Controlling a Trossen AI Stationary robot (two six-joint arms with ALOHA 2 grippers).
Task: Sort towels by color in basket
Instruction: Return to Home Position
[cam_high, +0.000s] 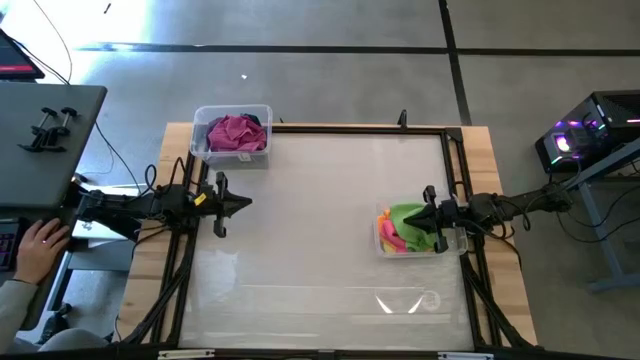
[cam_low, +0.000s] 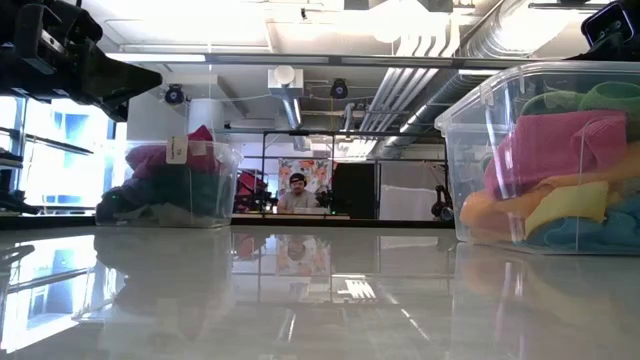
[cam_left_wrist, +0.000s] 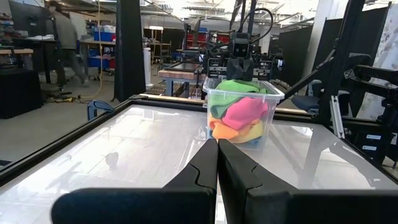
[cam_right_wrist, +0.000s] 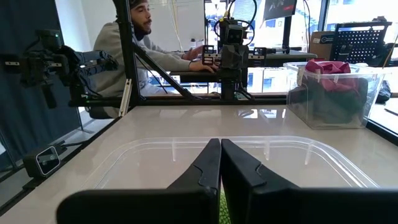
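Note:
A clear bin (cam_high: 232, 135) at the table's far left holds a magenta towel (cam_high: 236, 130) on top of darker cloths; it also shows in the low view (cam_low: 170, 185) and the right wrist view (cam_right_wrist: 329, 90). A second clear bin (cam_high: 384, 240) at the right holds lime green (cam_high: 408, 215), pink, orange and yellow towels; it also shows in the left wrist view (cam_left_wrist: 242, 115) and the low view (cam_low: 550, 160). My left gripper (cam_high: 246, 203) is shut and empty above the table's left side. My right gripper (cam_high: 408, 222) is shut and empty just above the right bin's rim (cam_right_wrist: 261, 144).
Black frame rails (cam_high: 360, 129) run along the table's edges. A person sits beyond the left edge, with a hand (cam_high: 40, 243) on a keyboard. The white tabletop (cam_high: 320, 230) lies open between the two bins.

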